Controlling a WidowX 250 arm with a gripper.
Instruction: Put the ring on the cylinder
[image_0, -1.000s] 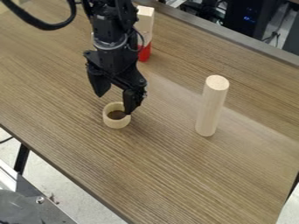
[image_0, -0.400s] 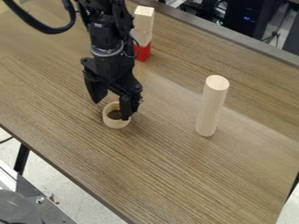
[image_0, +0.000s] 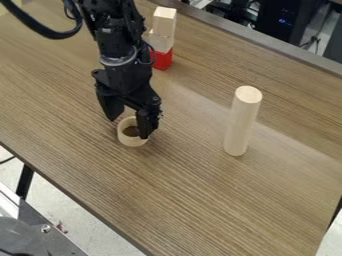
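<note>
The black gripper (image_0: 127, 129) hangs low over the left part of the table with its fingers apart. Beneath it lies the pale wooden ring (image_0: 132, 142), its opening facing up. One fingertip is at the ring's right side, overlapping its opening; the other is above and to the left of the ring. Whether a fingertip touches the ring I cannot tell. The pale wooden cylinder (image_0: 242, 121) stands upright on the table, well to the right of the ring and gripper.
Behind the arm, near the table's far edge, pale wooden blocks (image_0: 164, 21) are stacked on a red block (image_0: 161, 59). The brown wooden table (image_0: 194, 200) has its near edge running diagonally at lower left. A grey metal surface (image_0: 40, 235) is below it.
The gripper has shifted slightly left and down, bringing its right fingertip over the ring's opening. The ring and the cylinder have not moved.
</note>
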